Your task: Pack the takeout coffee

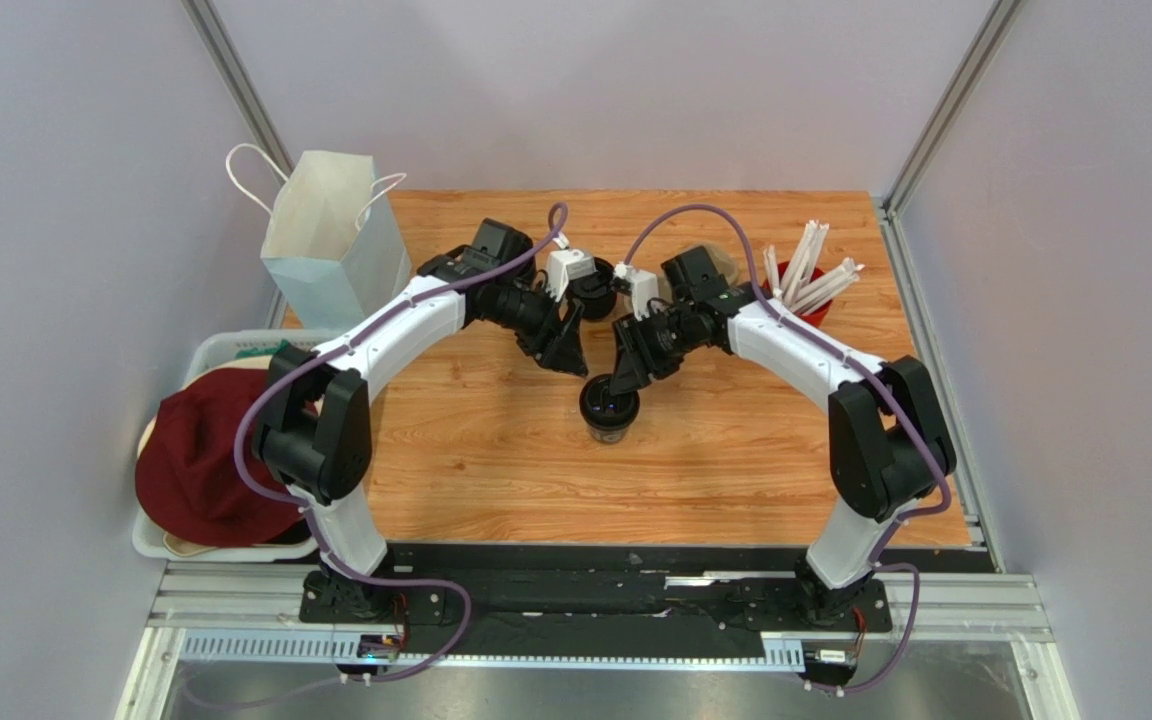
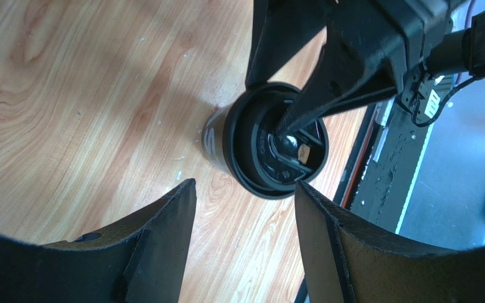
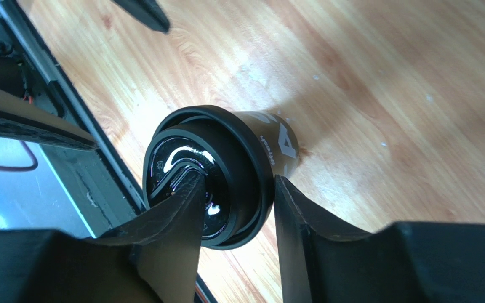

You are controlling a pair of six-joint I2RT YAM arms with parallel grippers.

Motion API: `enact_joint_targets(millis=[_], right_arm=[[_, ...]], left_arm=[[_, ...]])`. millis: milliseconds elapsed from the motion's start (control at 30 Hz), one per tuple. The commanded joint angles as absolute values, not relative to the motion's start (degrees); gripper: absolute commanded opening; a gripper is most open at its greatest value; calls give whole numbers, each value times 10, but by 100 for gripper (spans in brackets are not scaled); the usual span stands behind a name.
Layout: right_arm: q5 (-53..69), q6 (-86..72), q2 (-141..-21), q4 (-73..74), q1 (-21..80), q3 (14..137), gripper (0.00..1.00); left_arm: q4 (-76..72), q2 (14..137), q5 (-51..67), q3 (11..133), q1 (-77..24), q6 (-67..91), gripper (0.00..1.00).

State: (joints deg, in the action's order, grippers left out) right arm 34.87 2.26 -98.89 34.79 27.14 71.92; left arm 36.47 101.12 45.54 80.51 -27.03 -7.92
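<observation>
Two arms are seen bent inward over the table. Far left, a red cap is piled in a white bin, and the bag is stood upright at the back-left corner. Next, the left gripper is held just beside the coffee, its jaws spread wide and nothing caught between them. The coffee is stood upright mid-table, lid on, well apart from the bag. The lid's rim is straddled by the right gripper: one finger is laid on the lid's top, the other set against the outer wall, jaws partly closed. Whether the rim is truly pinched cannot be told. Far right, white straws are bunched in a red holder.
</observation>
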Motion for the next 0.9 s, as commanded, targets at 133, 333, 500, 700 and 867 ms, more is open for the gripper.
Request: enact_joint_targets(millis=[133, 333, 500, 700, 867], right_arm=[[272, 65, -971, 370, 258, 737, 62], [264, 88, -950, 384, 255, 754, 68], [297, 94, -936, 395, 255, 760, 68], [307, 91, -945, 387, 265, 742, 68], [299, 87, -931, 381, 265, 757, 69]], left_arm=[[354, 998, 470, 803, -269, -88, 67], [361, 990, 468, 810, -267, -95, 68], [366, 978, 467, 815, -261, -98, 68], [361, 981, 468, 809, -261, -94, 68], [359, 982, 467, 809, -260, -93, 68]])
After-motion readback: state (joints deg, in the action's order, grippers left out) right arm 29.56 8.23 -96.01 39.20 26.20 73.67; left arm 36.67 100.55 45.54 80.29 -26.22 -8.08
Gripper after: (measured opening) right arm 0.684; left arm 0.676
